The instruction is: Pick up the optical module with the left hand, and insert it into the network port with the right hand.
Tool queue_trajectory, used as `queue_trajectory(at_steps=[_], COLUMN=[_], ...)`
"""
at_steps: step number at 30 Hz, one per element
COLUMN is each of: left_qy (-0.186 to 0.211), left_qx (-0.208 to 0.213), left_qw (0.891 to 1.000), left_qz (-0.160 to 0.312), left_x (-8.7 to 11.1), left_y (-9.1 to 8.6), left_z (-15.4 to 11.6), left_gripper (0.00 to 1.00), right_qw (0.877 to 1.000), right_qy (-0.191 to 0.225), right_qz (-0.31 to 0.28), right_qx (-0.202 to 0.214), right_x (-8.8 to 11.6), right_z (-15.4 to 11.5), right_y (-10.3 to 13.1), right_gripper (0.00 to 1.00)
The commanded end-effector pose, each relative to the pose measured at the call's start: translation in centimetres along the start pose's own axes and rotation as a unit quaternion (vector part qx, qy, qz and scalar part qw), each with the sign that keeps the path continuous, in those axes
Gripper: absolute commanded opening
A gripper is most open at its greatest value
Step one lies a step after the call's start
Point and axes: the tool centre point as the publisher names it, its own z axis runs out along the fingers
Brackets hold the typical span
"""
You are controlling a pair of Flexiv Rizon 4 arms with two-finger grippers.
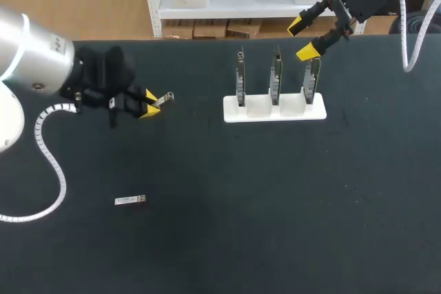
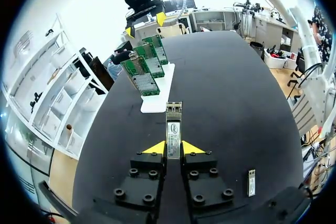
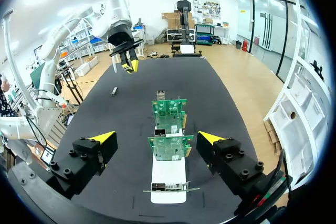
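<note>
Left pincer (image 1: 151,99) pinches our optical module (image 1: 164,98) by its tail, nose toward 3 o'clock; right pincer (image 1: 302,38) spread over the boards (image 1: 275,79). We risk a twist at handover, then a botched insertion.

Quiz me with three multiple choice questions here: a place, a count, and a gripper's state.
1. Where is the loose module? A on the bare table; B in the white stand; C held in the air.
2. How many green boards stand in the white stand? A two; B three; C four.
3. The left gripper is: A open; B shut on an optical module; C shut on a board.
Answers: A, it lies alone on the table; B, three in a row; B, both yellow tips clamp it.
</note>
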Motion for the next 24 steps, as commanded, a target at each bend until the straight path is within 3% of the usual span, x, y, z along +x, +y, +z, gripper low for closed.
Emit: queue_trajectory(at_steps=[1, 4, 7, 12, 19, 24], left_qy=[-0.012, -0.062, -0.109, -0.153, -0.182, -0.193], left_qx=[0.004, -0.004, -0.015, -0.028, -0.023, 0.042], left_qw=[1.000, 0.998, 0.994, 0.985, 0.980, 0.980], left_qz=[0.002, 0.005, 0.024, 0.070, 0.073, 0.033], left_x=[-0.2, -2.8, -6.7, -11.8, -15.9, -17.8], left_y=[-0.1, 1.1, 2.1, 3.6, 4.7, 5.0], left_z=[0.4, 0.6, 0.7, 0.3, 0.5, 3.1], left_gripper=[0.00, 0.00, 0.00, 0.00, 0.00, 0.00], right_qw=[1.000, 1.000, 1.000, 1.000, 1.000, 1.000], right_qy=[-0.001, -0.001, -0.001, -0.001, -0.001, -0.001], right_qz=[0.000, 0.000, 0.000, 0.000, 0.000, 0.000], right_qx=[0.001, 0.001, 0.001, 0.001, 0.001, 0.001], right_x=[0.0, 0.0, 0.0, 0.0, 0.0, 0.0], right_z=[0.0, 0.0, 0.0, 0.0, 0.0, 0.0], right_y=[0.1, 0.1, 0.1, 0.1, 0.1, 0.1], right_gripper=[1.00, 1.00, 1.00, 1.00, 1.00, 1.00])
